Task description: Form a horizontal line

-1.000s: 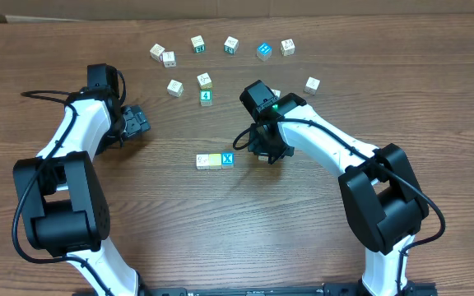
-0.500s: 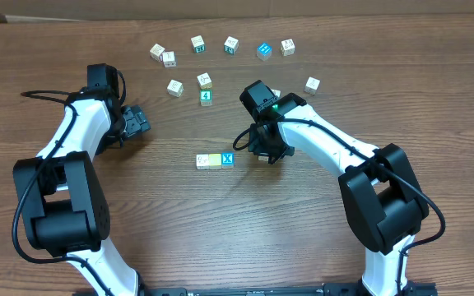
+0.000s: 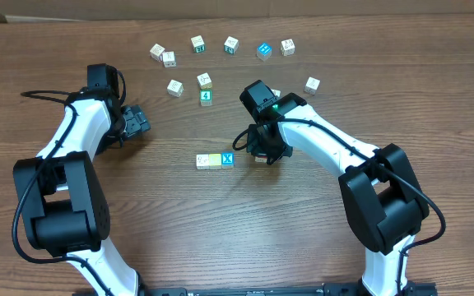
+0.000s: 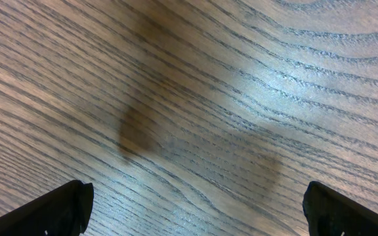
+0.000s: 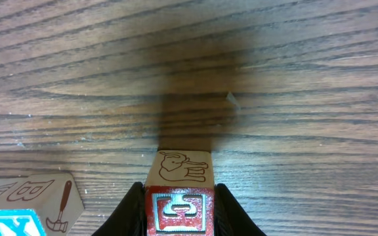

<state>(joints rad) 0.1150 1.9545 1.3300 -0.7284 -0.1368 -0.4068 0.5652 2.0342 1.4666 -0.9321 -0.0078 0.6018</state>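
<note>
Here, a row (image 3: 214, 160) of three blocks lies left to right at the middle of the desk (image 3: 220, 230). Its blocks touch, and a blue X block (image 3: 227, 159) sits at the right end. Just right of that block, across a narrow gap, the right end effector (image 3: 265, 154) points down at the desk, clenched on a lamb block (image 5: 182, 172).

The right wrist view shows its dark fingers (image 5: 134, 208) pressed against two opposite sides of the lamb block. One face of the block is red with a raised letter, and the next is pale with a line drawing of a lamb. The block's shadow falls on the wood beyond it. In the lower left corner of that view the X block (image 5: 6, 223) appears beside the held one, not touching it.

Loose blocks (image 3: 231, 44) are scattered across the far part of the desk. Among them are a blue block (image 3: 263, 51) in the back arc and a green 4 block (image 3: 206, 96) nearer the row.

Well to the left of the row, the left end effector (image 3: 136, 122) is released. In the left wrist view its fingertips (image 4: 64, 206) stand wide apart at the bottom corners, over wood grain.
</note>
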